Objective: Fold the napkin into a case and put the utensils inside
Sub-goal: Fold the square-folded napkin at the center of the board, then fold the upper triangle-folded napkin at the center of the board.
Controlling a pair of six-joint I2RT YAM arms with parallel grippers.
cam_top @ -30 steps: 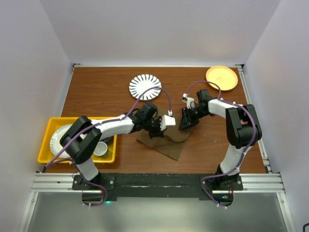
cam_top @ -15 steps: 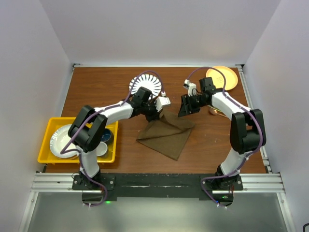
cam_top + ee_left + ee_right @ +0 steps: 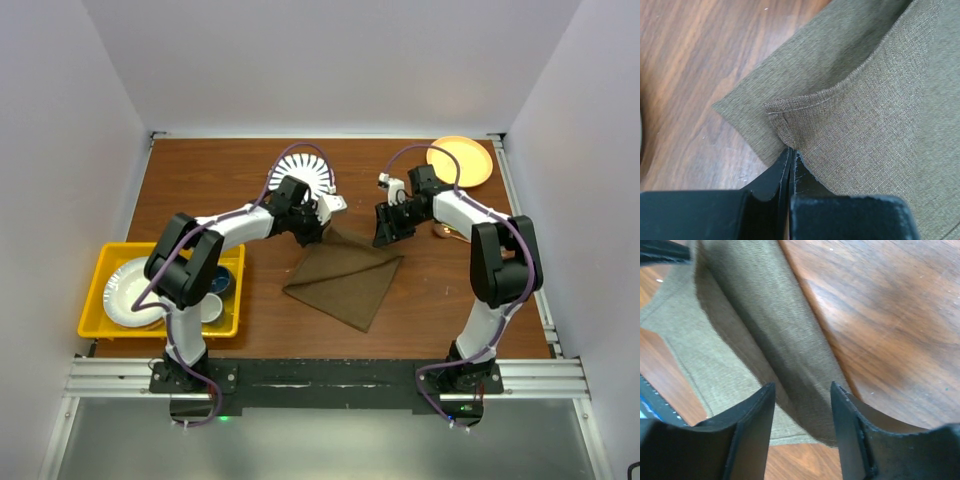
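Top view: the napkin [image 3: 345, 285], plain olive-brown cloth, is lying cornerwise mid-table on the wooden table [image 3: 200, 190], folded to a four-sided shape. Left wrist view: the left gripper [image 3: 790, 156] is pinching the stitched hem of a lifted corner, its jaws pressed together on the coarse weave. Right wrist view: the right gripper [image 3: 802, 405] is standing with black fingers [image 3: 752, 435] spread, a raised fold of the cloth running lengthwise between them.

Olive-brown napkin [image 3: 345, 280] lies folded mid-table; far corner lifted.
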